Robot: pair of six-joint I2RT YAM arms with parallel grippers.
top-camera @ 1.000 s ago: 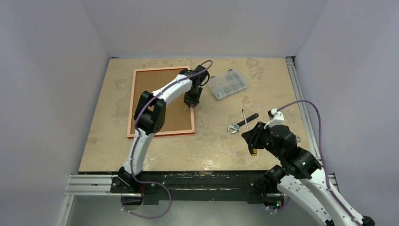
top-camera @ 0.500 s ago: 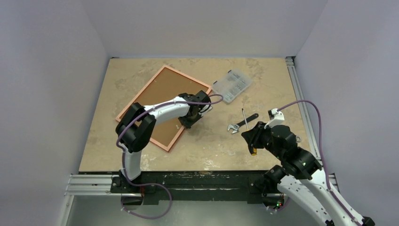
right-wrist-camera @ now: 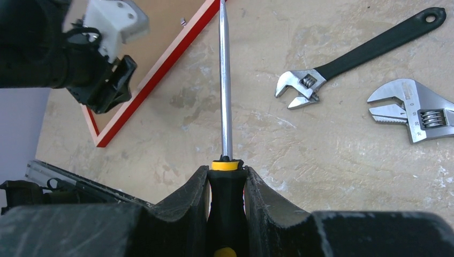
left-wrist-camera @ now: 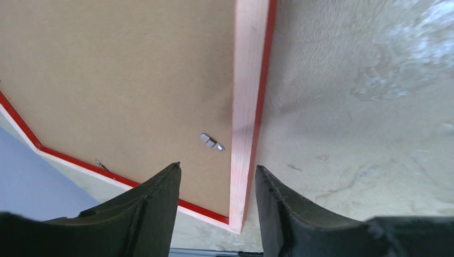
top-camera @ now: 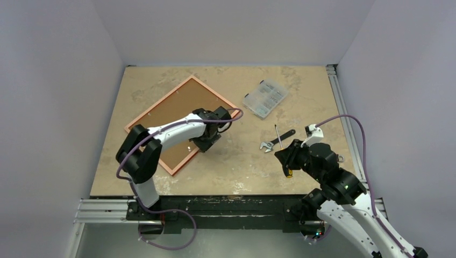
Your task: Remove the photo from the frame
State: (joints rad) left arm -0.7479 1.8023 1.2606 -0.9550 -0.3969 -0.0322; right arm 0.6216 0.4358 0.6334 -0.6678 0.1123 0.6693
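1. Overhead, the frame [top-camera: 157,102] lies face-down on the table [top-camera: 242,177], turned cornerwise, with its pale back rail upward.
2. The photo [top-camera: 175,115] sits inside it, showing only its brown board back. A small metal tab [left-wrist-camera: 212,142] lies on the board just beside the rail.
3. Left gripper [left-wrist-camera: 217,167]: poised over the frame's edge near a corner, fingers apart, nothing clamped.
4. Right gripper [right-wrist-camera: 226,174]: well apart from the frame, closed on the black-and-yellow handle of a screwdriver [right-wrist-camera: 223,80], whose shaft points toward the frame.
5. A black-handled wrench [right-wrist-camera: 348,56] and a second wrench [right-wrist-camera: 412,110] lie on the table, with a clear compartment box [top-camera: 262,98] farther back.
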